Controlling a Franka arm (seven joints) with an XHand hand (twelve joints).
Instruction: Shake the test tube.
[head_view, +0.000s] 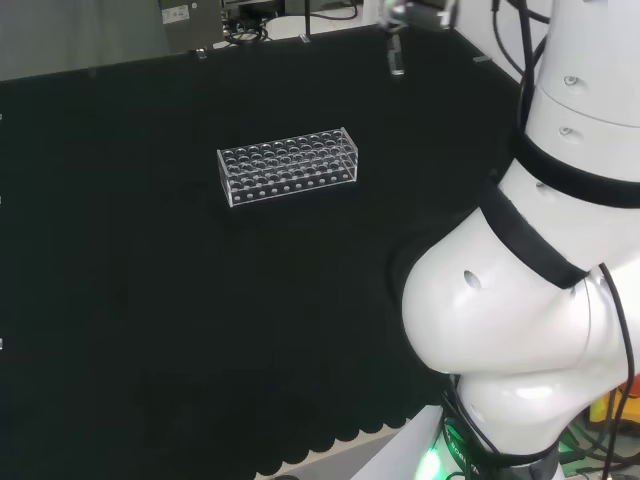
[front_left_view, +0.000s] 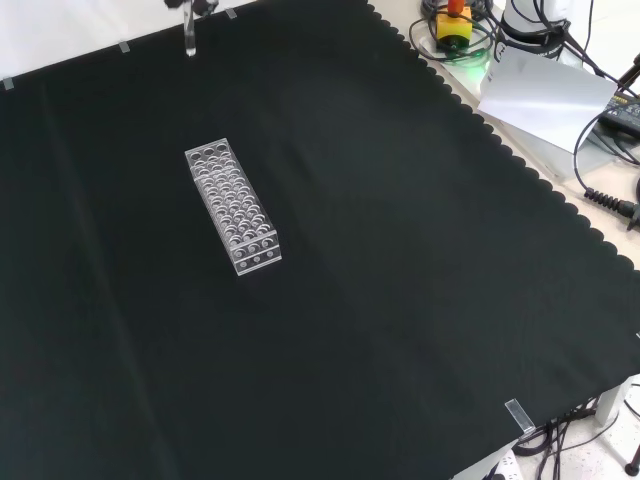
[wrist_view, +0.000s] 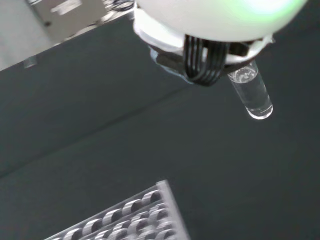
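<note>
rack (head_view: 288, 166) mid-cloth (head_view: 150, 330) — test tube (head_view: 396, 58) beyond, aloft

Cloth (front_left_view: 400, 300) on counter: black, matt, woven look, scalloped edge. Rack (head_view: 288, 166): clear plastic, glossy, glints on hole rims. Tube (wrist_view: 251, 94): clear glass or plastic, smooth, shiny at the rounded end. Hand (wrist_view: 220, 20): white shell, glossy and smooth, with black ribbed cables. Arm (head_view: 520, 300): white glossy plastic, black matt bands.

hand (head_view: 415, 12): cut off at head-view top edge, grip unclear | tube (wrist_view: 251, 93): upper end hidden behind hand, contents unclear | rack (wrist_view: 131, 216): cropped in wrist view
</note>
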